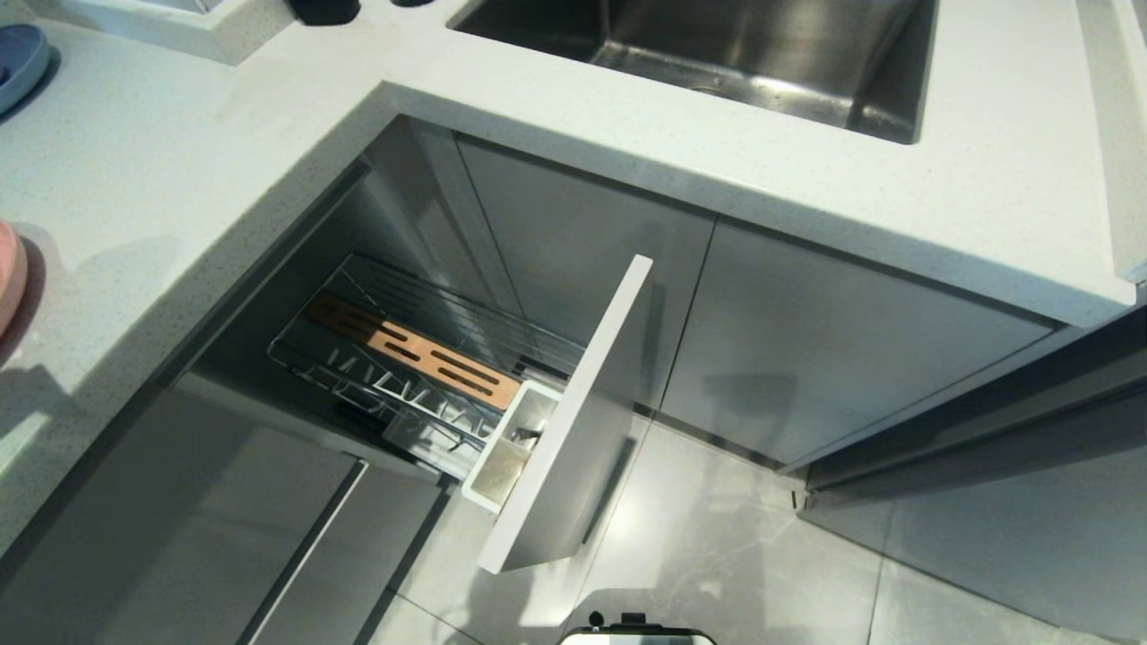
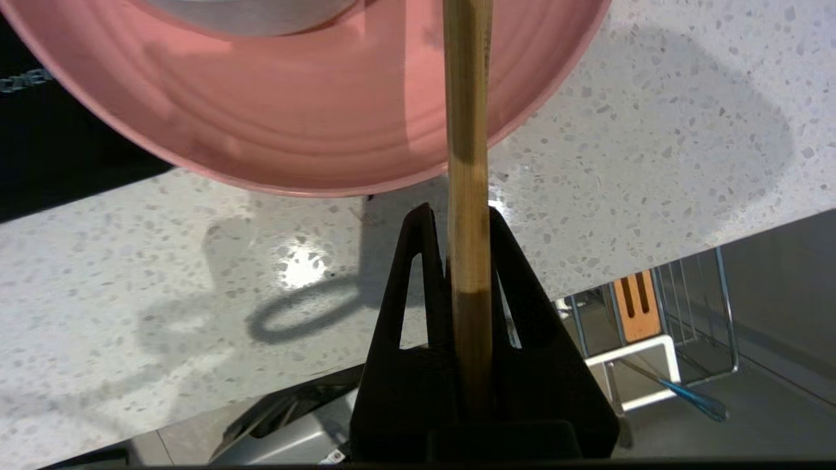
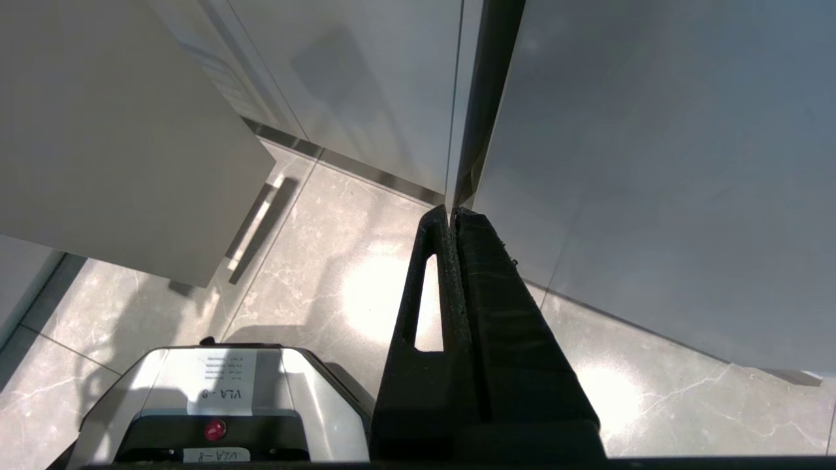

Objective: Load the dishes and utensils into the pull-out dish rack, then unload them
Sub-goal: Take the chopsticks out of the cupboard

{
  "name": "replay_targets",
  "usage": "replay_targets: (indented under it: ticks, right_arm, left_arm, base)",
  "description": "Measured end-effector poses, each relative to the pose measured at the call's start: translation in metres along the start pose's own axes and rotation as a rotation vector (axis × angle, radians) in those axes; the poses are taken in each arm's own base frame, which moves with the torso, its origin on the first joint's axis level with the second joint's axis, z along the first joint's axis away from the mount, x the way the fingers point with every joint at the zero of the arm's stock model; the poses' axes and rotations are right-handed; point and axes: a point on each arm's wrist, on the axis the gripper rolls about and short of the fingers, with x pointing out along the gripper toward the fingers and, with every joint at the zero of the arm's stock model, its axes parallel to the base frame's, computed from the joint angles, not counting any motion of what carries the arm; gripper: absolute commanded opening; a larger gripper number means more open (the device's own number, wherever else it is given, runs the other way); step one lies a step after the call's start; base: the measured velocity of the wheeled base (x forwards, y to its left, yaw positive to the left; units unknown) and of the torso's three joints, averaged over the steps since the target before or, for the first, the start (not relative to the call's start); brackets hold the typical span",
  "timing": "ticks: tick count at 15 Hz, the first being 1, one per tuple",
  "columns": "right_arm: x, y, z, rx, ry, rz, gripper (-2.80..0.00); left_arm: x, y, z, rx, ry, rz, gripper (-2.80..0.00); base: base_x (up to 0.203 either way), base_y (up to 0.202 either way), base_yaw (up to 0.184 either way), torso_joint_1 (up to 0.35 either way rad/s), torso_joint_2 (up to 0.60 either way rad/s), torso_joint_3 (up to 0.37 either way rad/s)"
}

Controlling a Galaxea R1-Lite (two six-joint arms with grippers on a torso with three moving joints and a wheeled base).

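The chopsticks (image 2: 467, 196) were held clamped in the left gripper (image 2: 460, 228) above the counter (image 2: 196, 274), tips reaching over the pink plate (image 2: 294, 130); the rack (image 1: 403, 358) stood pulled out below, well apart. A slip was judged likely, the thin sticks being pinched near one end only. The right gripper (image 3: 452, 215) was parked shut and empty near the floor.

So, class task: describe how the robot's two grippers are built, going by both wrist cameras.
Both look alike. The left gripper has two matte black, wedge-shaped fingers tapering to narrow tips, with a long slot cut through each finger. The right gripper has the same black tapered fingers, slotted likewise, with rough-textured inner faces. No cables or markings show.
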Motion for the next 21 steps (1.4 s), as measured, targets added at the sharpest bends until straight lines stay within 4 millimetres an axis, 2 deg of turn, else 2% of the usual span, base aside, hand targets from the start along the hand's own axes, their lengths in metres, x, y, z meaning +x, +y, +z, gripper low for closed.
replay_targets:
  ticks: [8, 13, 21]
  right_arm:
    - [0.0, 0.0, 0.0, 0.0, 0.0, 0.0, -2.8]
    - [0.0, 0.0, 0.0, 0.0, 0.0, 0.0, -2.8]
    - [0.0, 0.0, 0.0, 0.0, 0.0, 0.0, -2.8]
  left_arm:
    - [0.015, -0.006, 0.007, 0.02, 0.069, -0.081, -2.8]
    - [0.024, -0.001, 0.009, 0.003, 0.095, -0.07, -2.8]
    - [0.028, 0.005, 0.01, -0.019, 0.094, -0.039, -2.8]
  base:
    - [0.0, 0.0, 0.0, 0.0, 0.0, 0.0]
    - [0.0, 0.0, 0.0, 0.0, 0.0, 0.0]
    - [0.0, 0.0, 0.0, 0.0, 0.0, 0.0]
